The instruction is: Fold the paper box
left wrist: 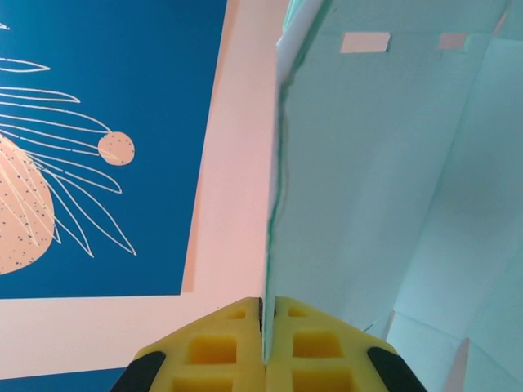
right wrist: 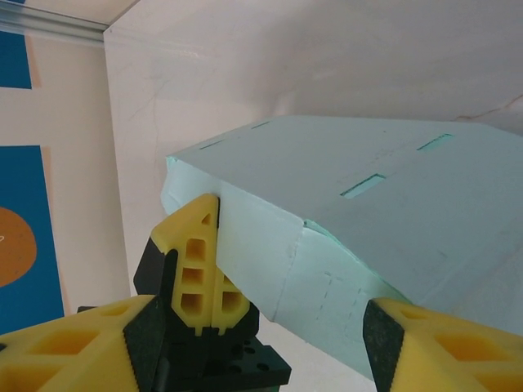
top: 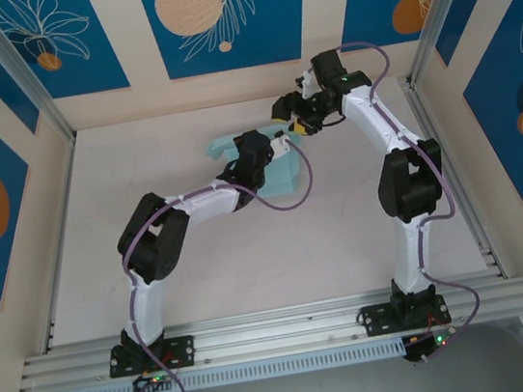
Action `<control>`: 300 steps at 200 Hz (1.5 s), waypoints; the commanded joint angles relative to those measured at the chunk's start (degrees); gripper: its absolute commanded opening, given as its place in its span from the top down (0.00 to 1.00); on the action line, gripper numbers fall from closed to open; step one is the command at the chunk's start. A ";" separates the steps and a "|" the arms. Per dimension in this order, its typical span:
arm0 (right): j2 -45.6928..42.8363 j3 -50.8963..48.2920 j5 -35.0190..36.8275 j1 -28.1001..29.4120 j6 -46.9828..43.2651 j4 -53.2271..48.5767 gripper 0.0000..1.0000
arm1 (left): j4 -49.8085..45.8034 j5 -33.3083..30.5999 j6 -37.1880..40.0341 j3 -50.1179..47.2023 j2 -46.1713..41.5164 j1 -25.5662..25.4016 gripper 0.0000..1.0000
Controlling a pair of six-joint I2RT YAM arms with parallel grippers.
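On the white table (top: 255, 285), left gripper (left wrist: 268, 314) pinches the paper box (left wrist: 368, 204); right gripper (right wrist: 261, 339) spread.

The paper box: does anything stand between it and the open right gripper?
Nothing visible does: a folded edge of the paper box lies between the open fingers of the right gripper. But the left gripper, shut on the card's edge, sits close by, outside that gap.

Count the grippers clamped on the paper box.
1. The left gripper is shut on the paper box edge, mid-table. The right gripper is open beside it, not clamped.
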 commanded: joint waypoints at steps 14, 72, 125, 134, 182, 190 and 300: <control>5.46 7.33 1.93 -0.05 -1.19 -7.08 0.25 | 2.13 -0.49 -0.03 3.14 2.18 -1.06 1.00; 9.44 7.88 3.34 -0.98 -1.12 -8.58 0.24 | -0.14 0.33 0.04 7.21 6.19 -1.07 0.96; 10.12 6.00 0.17 -3.44 -1.52 -5.96 0.23 | -5.17 4.76 -2.88 10.34 8.72 -1.05 0.86; 10.47 6.03 -0.33 -3.48 -1.38 -5.61 0.22 | -5.91 5.27 -3.78 10.67 8.81 -1.04 0.83; 12.39 6.22 -2.37 -3.14 -0.21 -3.80 0.24 | -6.89 7.96 -6.96 8.89 7.36 -1.04 0.87; 12.41 5.90 -2.48 -2.81 -0.20 -3.43 0.24 | -6.53 7.85 -7.09 8.51 7.36 -1.02 0.90; 4.00 9.53 18.42 -5.03 -6.96 -13.27 0.24 | -0.41 7.27 -5.32 4.30 6.44 -1.05 1.00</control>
